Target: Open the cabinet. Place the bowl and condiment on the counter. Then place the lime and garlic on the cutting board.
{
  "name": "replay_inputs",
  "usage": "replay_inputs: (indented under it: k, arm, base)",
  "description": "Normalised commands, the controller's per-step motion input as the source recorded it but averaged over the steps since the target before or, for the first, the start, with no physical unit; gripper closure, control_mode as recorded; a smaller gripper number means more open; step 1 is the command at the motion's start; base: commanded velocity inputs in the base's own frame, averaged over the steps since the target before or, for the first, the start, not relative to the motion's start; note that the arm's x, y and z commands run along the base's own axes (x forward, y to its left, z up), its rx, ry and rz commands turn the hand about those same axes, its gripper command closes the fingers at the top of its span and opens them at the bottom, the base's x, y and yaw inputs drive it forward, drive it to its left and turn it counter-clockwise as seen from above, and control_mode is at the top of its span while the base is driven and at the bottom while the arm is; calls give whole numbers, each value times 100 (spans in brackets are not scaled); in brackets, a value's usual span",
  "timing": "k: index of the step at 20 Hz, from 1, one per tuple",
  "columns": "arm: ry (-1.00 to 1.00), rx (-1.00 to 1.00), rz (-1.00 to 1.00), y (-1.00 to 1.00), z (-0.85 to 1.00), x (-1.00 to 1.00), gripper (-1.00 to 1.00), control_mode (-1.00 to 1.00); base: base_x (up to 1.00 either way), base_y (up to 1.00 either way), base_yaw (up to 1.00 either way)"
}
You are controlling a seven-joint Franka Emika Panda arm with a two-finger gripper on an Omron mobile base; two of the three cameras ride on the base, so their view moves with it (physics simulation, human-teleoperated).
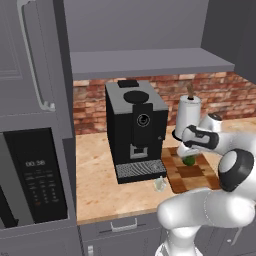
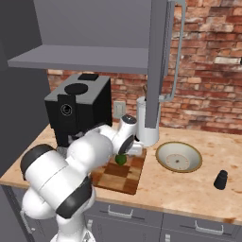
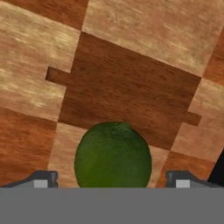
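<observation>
Green lime on board, hand spread around it, not gripping. Risk: retreating finger nudges lime, rolls off board.

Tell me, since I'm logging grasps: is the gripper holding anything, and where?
Nothing is held. The gripper stands open, fingertips clear on either side of the lime resting on the cutting board.

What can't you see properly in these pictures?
- Lime: its bottom is hidden behind the gripper's grey body in the hand view.
- Cutting board: its near-left part is hidden behind the arm in the right base view.
- Garlic: too small and blurry in the left base view to be sure.
</observation>
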Motion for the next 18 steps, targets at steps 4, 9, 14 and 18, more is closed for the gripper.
replay_inputs:
  k: [4, 9, 14, 18]
  arm:
    - [-21, 2, -4, 26, 51, -6, -100, -100]
    - [-17, 0, -6, 21, 41, -35, -100, -100]
    - [-9, 1, -9, 8, 32, -59, -100, -100]
    - [-4, 0, -10, 7, 33, -60, -100, -100]
  base:
    - [0, 0, 0]
    - [0, 0, 0]
    - [0, 0, 0]
    - [0, 0, 0]
